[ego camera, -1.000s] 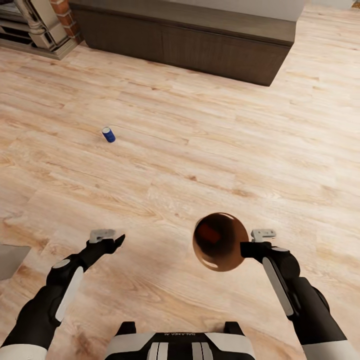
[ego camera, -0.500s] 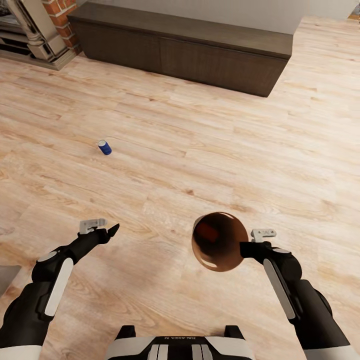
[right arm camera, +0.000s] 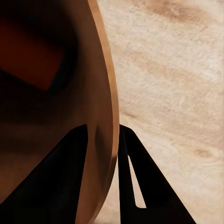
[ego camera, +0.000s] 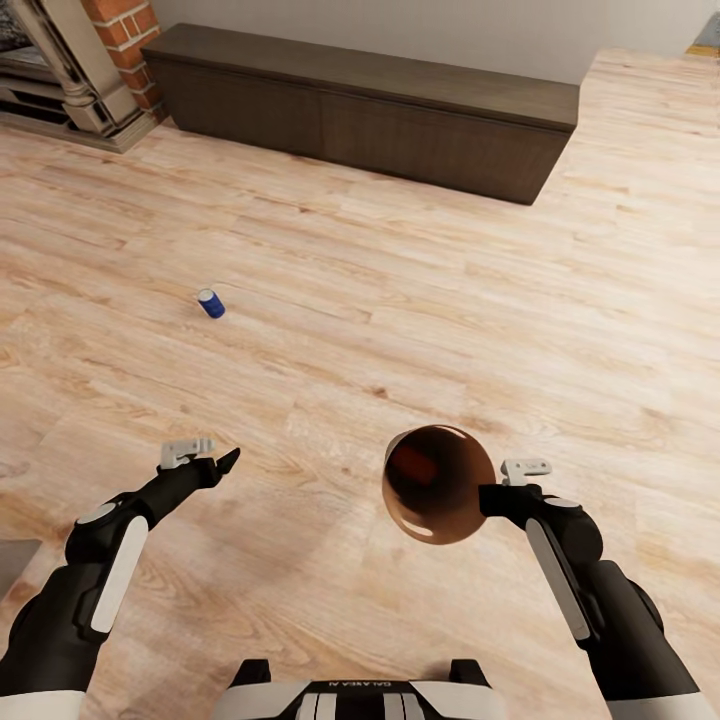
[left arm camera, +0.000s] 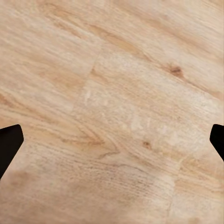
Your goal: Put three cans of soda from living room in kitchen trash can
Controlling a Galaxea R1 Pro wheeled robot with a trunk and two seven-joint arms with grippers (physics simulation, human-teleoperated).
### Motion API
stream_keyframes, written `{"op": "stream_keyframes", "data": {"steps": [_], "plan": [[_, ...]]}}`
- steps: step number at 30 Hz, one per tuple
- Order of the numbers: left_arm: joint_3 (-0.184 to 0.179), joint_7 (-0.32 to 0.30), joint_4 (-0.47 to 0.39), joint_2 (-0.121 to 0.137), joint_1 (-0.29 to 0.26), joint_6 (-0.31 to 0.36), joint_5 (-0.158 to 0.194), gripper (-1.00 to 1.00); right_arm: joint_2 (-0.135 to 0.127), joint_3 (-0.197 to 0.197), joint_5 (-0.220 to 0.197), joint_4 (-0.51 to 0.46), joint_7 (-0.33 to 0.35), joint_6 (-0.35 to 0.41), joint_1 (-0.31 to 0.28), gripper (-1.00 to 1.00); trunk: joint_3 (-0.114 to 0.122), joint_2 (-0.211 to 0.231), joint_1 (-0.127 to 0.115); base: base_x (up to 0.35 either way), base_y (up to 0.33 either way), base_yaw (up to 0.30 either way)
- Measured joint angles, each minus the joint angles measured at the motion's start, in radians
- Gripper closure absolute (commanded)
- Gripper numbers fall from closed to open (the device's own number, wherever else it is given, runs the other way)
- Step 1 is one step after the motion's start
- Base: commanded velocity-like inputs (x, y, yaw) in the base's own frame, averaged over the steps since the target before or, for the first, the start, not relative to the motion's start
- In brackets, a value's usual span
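Although white lettering runs along the robot's trunk at the near edge of the head view, it is too small and upside down to read with certainty. Just beyond it, the right pincer point(ego camera: 487, 497) is clamped on the rim of the tash can point(ego camera: 438, 484), one finger inside and one outside the copper wall point(right arm camera: 105, 140); an orange shape lies in its dark inside, held above the floor point(ego camera: 400, 300). At near left, the left pincer point(ego camera: 215, 462) hangs over bare planks with its tips spread wide apart, nothing between them. Farther out and to the left, a blue soda can point(ego camera: 210, 303) stands alone on the light wood, well apart from both arms, its label unreadable. At the far side a long dark brown cabinet point(ego camera: 370, 110) lines the wall, with a brick fireplace point(ego camera: 95, 60) at far left.
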Motion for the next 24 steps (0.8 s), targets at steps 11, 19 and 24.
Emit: {"op": "stream_keyframes", "data": {"steps": [11, 19, 24], "plan": [[-0.002, 0.003, 0.000, 0.000, 0.001, 0.001, 0.000, -1.00, 0.003, 0.000, -0.001, 0.000, 0.000, 0.000, 0.000, 1.00, 0.018, 0.000, 0.000, 0.000, 0.000, 0.000], [-0.002, 0.006, 0.002, -0.001, 0.001, 0.002, 0.000, -1.00, 0.004, 0.000, -0.001, 0.000, 0.000, 0.000, 0.000, 1.00, 0.030, 0.000, 0.000, 0.003, 0.000, 0.000], [-0.002, 0.006, 0.003, -0.003, 0.001, 0.002, -0.001, -1.00, 0.006, 0.000, 0.002, 0.001, -0.001, 0.000, 0.000, 1.00, 0.038, 0.000, 0.000, 0.058, 0.000, 0.000]]}}
